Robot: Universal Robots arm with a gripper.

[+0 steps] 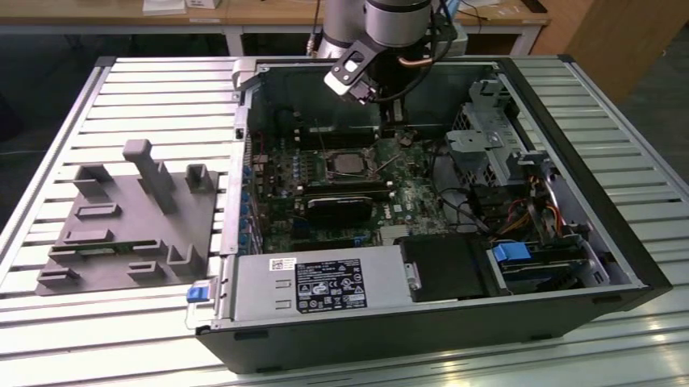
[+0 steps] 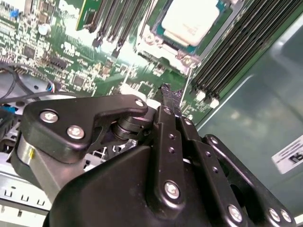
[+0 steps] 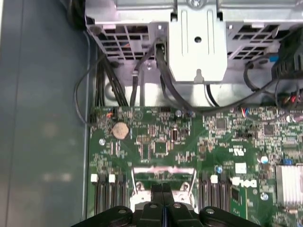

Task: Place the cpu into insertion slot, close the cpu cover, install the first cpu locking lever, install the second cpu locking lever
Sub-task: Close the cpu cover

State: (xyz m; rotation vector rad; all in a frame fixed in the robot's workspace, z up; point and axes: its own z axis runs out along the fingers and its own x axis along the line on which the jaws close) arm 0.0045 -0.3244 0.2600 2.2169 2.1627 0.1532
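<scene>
Found jaws shut tight together, nothing visible between them. Located gripper (image 2: pixel 165 91) low inside case (image 1: pixel 603 210), just above motherboard (image 1: pixel 415 197), at far edge of slot (image 1: pixel 323 164). Noted cpu (image 2: pixel 189 21) seated in slot, cover (image 2: pixel 156 45) raised open. Logged memory slots (image 2: pixel 236 52) flanking on both sides.

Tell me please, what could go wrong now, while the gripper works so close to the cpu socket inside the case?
1. The shut gripper hangs close to the cpu; a small slip might scrape the green board or its small parts.
2. The memory slots stand close on both sides of the cpu, so the wide gripper body could knock them.
3. Loose black cables by the metal cage might catch the arm.
</scene>
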